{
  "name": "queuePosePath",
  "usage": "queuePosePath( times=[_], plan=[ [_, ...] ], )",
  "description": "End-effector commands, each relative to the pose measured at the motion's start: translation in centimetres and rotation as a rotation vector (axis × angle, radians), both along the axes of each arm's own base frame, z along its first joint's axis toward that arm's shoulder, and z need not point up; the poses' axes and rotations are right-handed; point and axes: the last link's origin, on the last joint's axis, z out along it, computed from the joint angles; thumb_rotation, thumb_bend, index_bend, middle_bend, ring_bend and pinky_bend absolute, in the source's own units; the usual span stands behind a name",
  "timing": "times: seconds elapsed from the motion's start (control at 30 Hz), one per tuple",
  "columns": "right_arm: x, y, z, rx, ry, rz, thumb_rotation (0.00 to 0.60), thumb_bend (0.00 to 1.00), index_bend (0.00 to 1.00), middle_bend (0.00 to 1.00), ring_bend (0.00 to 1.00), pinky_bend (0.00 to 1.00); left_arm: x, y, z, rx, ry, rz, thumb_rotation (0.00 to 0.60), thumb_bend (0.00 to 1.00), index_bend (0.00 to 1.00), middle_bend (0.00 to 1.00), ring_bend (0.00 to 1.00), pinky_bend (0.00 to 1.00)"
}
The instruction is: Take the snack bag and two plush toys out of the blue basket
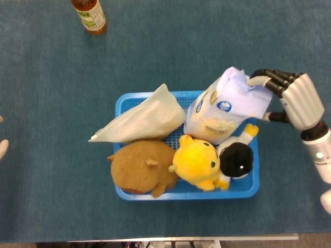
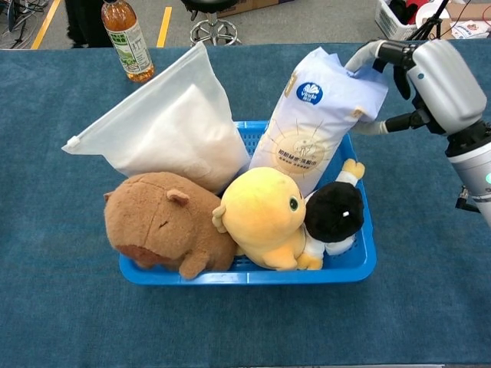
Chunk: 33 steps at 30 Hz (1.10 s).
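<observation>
1. Blue plastic basket (image 1: 120, 106) sits on the teal counter (image 1: 51, 129).
2. Pale lilac snack bag (image 1: 227, 111) stands tilted at the basket's right rear corner; the right hand (image 1: 295, 98) has its fingers (image 2: 383, 52) clamped over the bag's top edge.
3. Brown plush toy (image 2: 165, 230), yellow plush toy (image 2: 261, 218) and black plush toy (image 2: 334, 215) lie along the basket's front.
4. White zip pouch (image 2: 169, 126) leans over the basket's left rear rim.
5. Left hand (image 1: 3, 147): only a sliver shows far left of the basket; its state cannot be told.

Even, bright overhead light fills both views with only faint shadows beneath the blue plastic basket (image 2: 360, 264), a soft sheen on the translucent white zip bag (image 2: 173, 126), and a slightly softer, grainier head view than the chest view.
</observation>
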Motion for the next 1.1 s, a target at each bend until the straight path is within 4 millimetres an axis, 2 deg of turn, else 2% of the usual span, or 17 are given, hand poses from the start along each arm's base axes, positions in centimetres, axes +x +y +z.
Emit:
queuePosePath(
  times=[0.03, 0.3, 0.6, 0.73, 1.0, 1.07, 1.1],
  plan=[
    [0.5, -0.8, 1.7, -0.069, -0.006, 0.017, 0.600, 0.00, 0.67, 0.63, 0.67, 0.81, 0.1, 0.1, 0.0, 0.000, 0.002, -0.003, 0.600, 0.23, 0.40, 0.39, 0.33, 0.44],
    [1.3, -2.1, 7.6, -0.253, 0.050, 0.067, 0.600, 0.00, 0.67, 0.63, 0.67, 0.81, 0.6, 0.3, 0.0, 0.002, 0.006, -0.018, 0.600, 0.23, 0.40, 0.39, 0.33, 0.44],
    [1.0, -1.3, 13.0, -0.390, 0.161, 0.054, 0.600, 0.00, 0.67, 0.63, 0.67, 0.81, 1.0, 0.6, -0.2, -0.003, 0.013, -0.026, 0.600, 0.23, 0.40, 0.39, 0.33, 0.44],
    [-0.1, -0.2, 14.2, -0.386, 0.228, 0.007, 0.600, 0.00, 0.67, 0.63, 0.67, 0.81, 1.1, 0.7, -0.2, -0.004, 0.014, -0.029, 0.600, 0.23, 0.40, 0.39, 0.33, 0.44],
    [-3.3, 3.1, 14.2, -0.282, 0.406, -0.191, 0.600, 0.00, 0.66, 0.62, 0.66, 0.81, 1.6, 0.8, -0.3, -0.005, 0.015, -0.047, 0.600, 0.23, 0.40, 0.39, 0.33, 0.44],
    [-4.2, 4.0, 14.2, -0.220, 0.481, -0.282, 0.600, 0.00, 0.56, 0.56, 0.61, 0.80, 1.8, 0.8, -0.3, -0.002, 0.013, -0.055, 0.600, 0.23, 0.39, 0.39, 0.33, 0.44],
    [-4.5, 4.3, 14.2, -0.186, 0.517, -0.324, 0.600, 0.00, 0.42, 0.47, 0.54, 0.77, 1.9, 0.9, -0.3, -0.001, 0.012, -0.060, 0.600, 0.23, 0.39, 0.39, 0.33, 0.44]
  ],
)
